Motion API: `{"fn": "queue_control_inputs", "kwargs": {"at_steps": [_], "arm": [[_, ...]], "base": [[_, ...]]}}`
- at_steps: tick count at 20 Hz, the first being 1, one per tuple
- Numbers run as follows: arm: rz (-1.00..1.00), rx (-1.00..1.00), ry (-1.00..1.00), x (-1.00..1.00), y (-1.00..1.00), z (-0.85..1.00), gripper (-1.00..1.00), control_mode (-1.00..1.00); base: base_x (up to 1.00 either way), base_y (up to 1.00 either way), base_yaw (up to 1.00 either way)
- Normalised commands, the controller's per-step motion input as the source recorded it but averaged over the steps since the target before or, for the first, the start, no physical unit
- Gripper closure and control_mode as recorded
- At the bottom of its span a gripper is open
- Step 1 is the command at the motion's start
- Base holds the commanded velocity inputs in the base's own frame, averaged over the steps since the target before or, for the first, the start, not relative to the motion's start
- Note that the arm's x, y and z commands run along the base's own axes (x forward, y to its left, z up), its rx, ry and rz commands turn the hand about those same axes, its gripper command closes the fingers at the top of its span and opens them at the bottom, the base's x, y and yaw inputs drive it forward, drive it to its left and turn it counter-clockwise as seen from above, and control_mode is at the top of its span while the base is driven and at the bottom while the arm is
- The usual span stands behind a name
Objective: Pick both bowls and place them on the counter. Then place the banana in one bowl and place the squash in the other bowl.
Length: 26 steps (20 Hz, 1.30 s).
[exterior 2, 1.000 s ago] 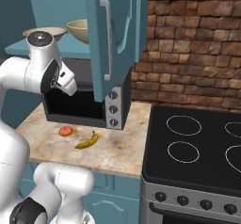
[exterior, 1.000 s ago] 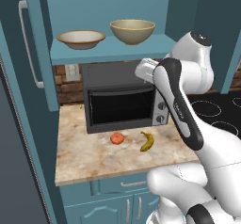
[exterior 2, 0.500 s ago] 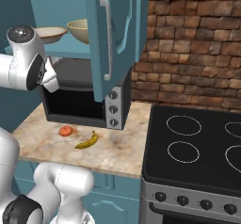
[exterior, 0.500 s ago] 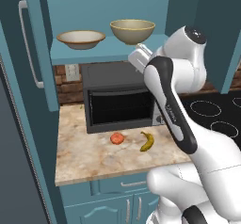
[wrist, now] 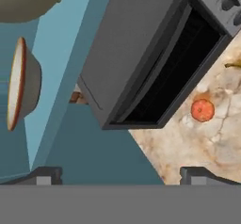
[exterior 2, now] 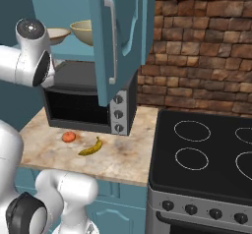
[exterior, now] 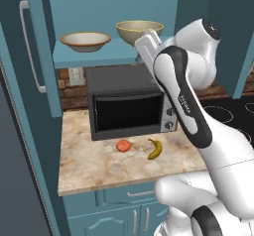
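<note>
Nothing done yet, by the look of it: wide shallow brown-rimmed bowl (exterior: 85,40) and deeper tan-olive bowl (exterior: 139,30) both up on the teal cabinet shelf (exterior: 94,56) above the dark grey microwave (exterior: 130,101). Small yellow banana (exterior: 155,148) and round red-orange squash (exterior: 123,145) lying near each other on the beige mottled counter (exterior: 94,173). Pincer (wrist: 122,176) released, fingers spread wide, empty, raised near the shelf. Left: fetching both bowls down, then filling each

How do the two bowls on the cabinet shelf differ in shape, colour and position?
The left bowl is wide and shallow, whitish inside with a brown rim; the right bowl is deeper and tan-olive. The left bowl stands clear of the arm, while the right bowl is partly hidden behind it. Both sit upright on the shelf above the microwave.
</note>
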Motion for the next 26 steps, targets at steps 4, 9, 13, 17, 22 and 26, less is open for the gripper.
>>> {"fn": "queue_control_inputs", "kwargs": {"at_steps": [4,9,13,17,22,26], "arm": [[-0.01,0.14,0.0,0.41,0.21,0.19,-1.0,-1.0],[-0.01,0.07,0.0,0.41,0.25,0.22,-1.0,-1.0],[0.0,0.07,0.0,0.4,0.24,0.21,-1.0,-1.0],[0.0,0.04,0.0,0.41,0.28,0.14,-1.0,-1.0],[0.0,0.02,0.0,0.48,0.31,0.05,-1.0,-1.0],[0.0,0.0,0.04,0.5,0.26,0.0,-1.0,-1.0]], "base": [[0.0,0.0,0.0],[0.0,0.0,0.0],[0.0,0.0,0.0],[0.0,0.0,0.0],[0.0,0.0,0.0],[0.0,0.0,0.0]]}}
